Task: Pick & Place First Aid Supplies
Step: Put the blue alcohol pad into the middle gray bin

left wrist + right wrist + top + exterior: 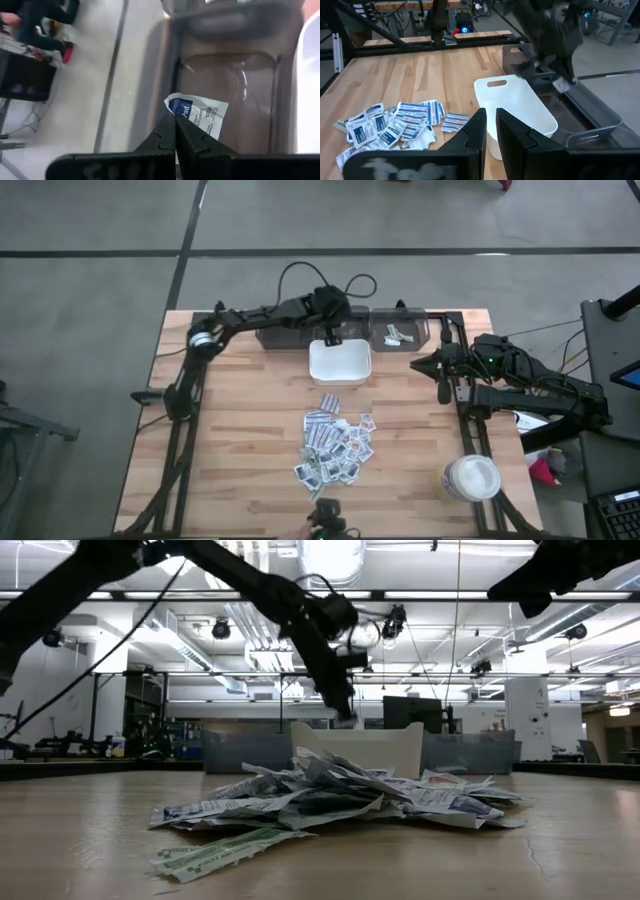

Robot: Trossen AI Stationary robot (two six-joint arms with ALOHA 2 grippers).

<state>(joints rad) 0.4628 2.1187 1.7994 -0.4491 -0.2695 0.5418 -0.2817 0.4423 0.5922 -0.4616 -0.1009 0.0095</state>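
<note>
Overhead, the left gripper (330,338) hangs just past the far edge of the white tray (340,365), above a dark bin (290,335), its fingers (165,137) pinched shut on one blue-printed packet (197,114). Most of the first aid supplies (335,448) lie heaped mid-table, nearer than the tray, with a few more in a second dark bin (400,332). Off to the table's right side, the right gripper (443,392) waits with fingers narrowly parted, empty, and a white-lidded jar (471,478) stands near the right front corner.

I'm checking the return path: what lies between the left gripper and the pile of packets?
The white tray, seen in the high view, sits between the left gripper holding a blue-printed packet and the pile of packets.
</note>
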